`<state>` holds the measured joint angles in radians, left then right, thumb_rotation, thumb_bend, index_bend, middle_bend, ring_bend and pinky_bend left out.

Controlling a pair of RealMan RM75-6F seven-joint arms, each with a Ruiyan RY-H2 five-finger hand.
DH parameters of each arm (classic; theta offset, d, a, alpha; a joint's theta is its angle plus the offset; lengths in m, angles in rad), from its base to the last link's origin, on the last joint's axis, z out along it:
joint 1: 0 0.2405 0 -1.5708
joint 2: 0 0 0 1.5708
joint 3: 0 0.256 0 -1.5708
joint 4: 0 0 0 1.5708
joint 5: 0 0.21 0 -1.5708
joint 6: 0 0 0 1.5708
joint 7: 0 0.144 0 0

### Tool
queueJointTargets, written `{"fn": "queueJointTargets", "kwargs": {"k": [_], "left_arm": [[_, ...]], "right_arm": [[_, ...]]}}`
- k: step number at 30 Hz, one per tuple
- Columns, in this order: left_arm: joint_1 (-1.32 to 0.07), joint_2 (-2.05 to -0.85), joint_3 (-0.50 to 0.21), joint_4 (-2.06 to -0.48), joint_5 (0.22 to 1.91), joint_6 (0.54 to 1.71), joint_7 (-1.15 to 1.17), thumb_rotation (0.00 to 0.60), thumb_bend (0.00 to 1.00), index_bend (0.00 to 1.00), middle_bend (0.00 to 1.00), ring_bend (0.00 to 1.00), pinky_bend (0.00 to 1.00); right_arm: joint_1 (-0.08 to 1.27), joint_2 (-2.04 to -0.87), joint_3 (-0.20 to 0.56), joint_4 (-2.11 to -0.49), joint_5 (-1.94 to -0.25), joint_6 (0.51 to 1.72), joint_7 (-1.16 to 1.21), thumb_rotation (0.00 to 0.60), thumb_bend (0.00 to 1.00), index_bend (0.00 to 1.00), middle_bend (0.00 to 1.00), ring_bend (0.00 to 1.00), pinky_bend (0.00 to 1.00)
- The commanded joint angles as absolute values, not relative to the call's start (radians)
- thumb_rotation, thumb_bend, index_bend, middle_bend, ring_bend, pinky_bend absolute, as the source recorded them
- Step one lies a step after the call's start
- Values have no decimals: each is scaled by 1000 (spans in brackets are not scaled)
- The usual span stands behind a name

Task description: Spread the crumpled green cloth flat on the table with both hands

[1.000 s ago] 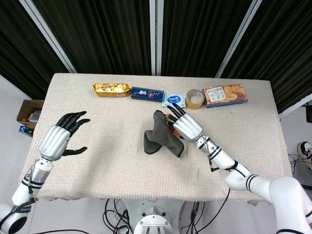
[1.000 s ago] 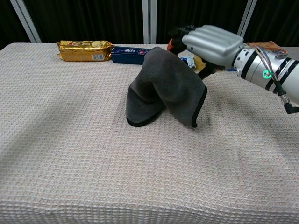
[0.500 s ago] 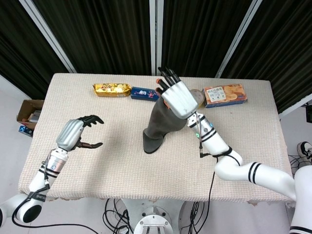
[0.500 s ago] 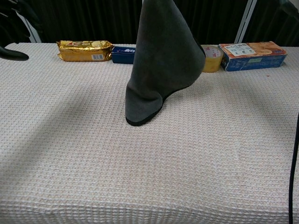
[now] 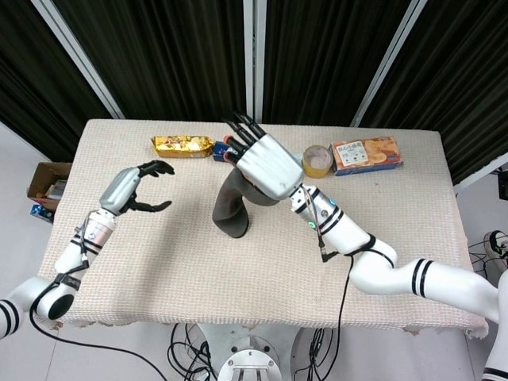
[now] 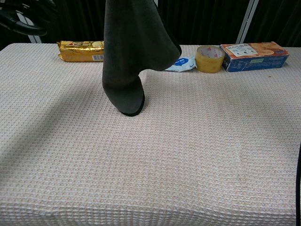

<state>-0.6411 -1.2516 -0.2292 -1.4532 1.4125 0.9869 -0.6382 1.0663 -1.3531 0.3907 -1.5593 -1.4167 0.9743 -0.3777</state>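
Observation:
The cloth [image 5: 230, 208] looks dark grey-green and hangs in a long fold. My right hand [image 5: 262, 164] grips its top, raised above the middle of the table. In the chest view the cloth [image 6: 128, 56] drops from the upper edge of the frame, and its lower tip touches the table [image 6: 197, 150]. The right hand itself is out of the chest view. My left hand [image 5: 136, 189] hovers to the left of the cloth, apart from it, fingers curved and spread with nothing in them. Its dark fingers [image 6: 23, 21] show at the chest view's top left.
Along the far edge lie a gold snack pack [image 5: 182, 145], a blue box [image 5: 220, 149], a white tissue pack [image 6: 183, 62], a tape roll [image 5: 316, 161] and a biscuit box [image 5: 367, 154]. A cardboard box [image 5: 48, 186] sits on the floor at left.
My right hand has lifted the cloth and carried it leftward, so it now hangs by its top. My left hand has moved toward the table's far side.

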Motion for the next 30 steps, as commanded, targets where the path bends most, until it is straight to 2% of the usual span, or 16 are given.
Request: {"fn": "queueJointTargets", "kwargs": {"k": [1, 10, 13, 15, 19, 30], "left_arm": [[-732, -1305, -240, -1313, 1453, 905, -696, 600, 233, 324, 250, 265, 301], [-875, -1405, -212, -1142, 1522, 805, -781, 600, 234, 306, 219, 235, 269], [-918, -1441, -217, -1093, 1528, 789, -817, 600, 267, 306, 219, 235, 265], [-943, -1459, -220, -1064, 1529, 781, -837, 600, 307, 306, 219, 235, 265], [-1001, -1492, -224, -1016, 1532, 751, -916, 600, 313, 313, 219, 235, 265], [-1131, -1588, -161, -921, 1604, 708, -1049, 600, 320, 347, 219, 223, 251]], "right_arm": [[1063, -1324, 339, -1554, -1504, 983, -290, 600, 477, 745, 288, 0, 0], [1064, -1308, 261, -1512, -1651, 1027, -132, 600, 481, 746, 288, 0, 0], [1071, -1311, 246, -1497, -1685, 1039, -95, 600, 483, 746, 288, 0, 0], [1076, -1313, 239, -1488, -1702, 1049, -77, 600, 485, 746, 288, 0, 0], [1083, -1319, 232, -1470, -1734, 1079, -41, 600, 488, 747, 288, 0, 0], [1093, -1338, 225, -1435, -1746, 1108, 1, 600, 493, 748, 288, 0, 0]]}}
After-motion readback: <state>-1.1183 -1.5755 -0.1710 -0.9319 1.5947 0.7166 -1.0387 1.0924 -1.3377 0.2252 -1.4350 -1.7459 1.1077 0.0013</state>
